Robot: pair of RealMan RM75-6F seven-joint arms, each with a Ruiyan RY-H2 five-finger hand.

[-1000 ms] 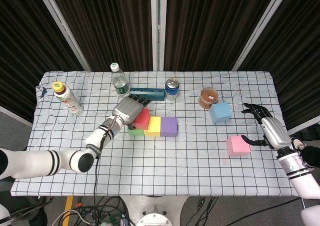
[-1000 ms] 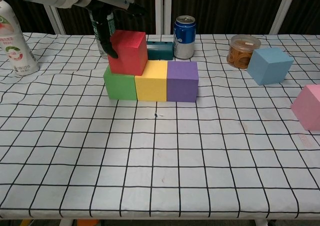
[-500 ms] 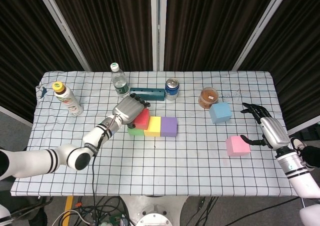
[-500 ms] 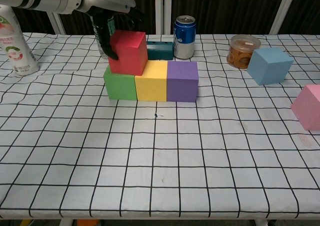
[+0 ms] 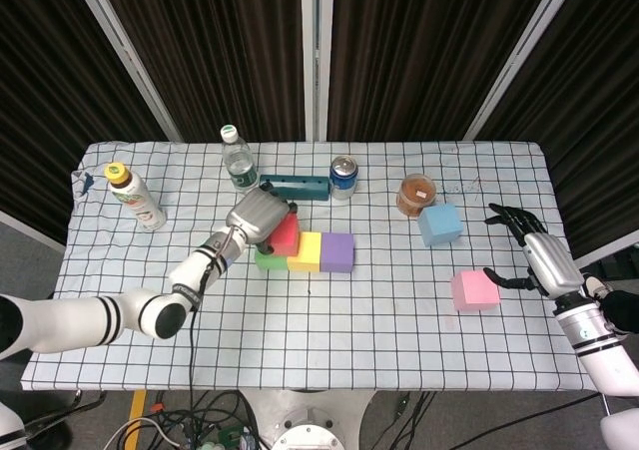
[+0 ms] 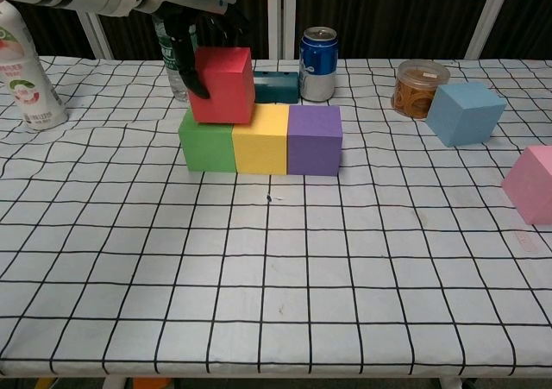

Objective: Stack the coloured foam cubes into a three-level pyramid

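Left hand [image 6: 191,9] grasps the red foam cube [image 6: 222,84] at upper left of the chest view, seated over the green foam cube [image 6: 207,142] and yellow foam cube [image 6: 262,138]; releasing unevenly risks tipping it; right hand [image 5: 536,253] open, empty.

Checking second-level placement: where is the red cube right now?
In the chest view, the red cube sits left of centre atop the green cube and yellow cube, held by the left robot hand.

Blue can [image 6: 318,64] and teal block [image 6: 276,86] crowd behind cubes.
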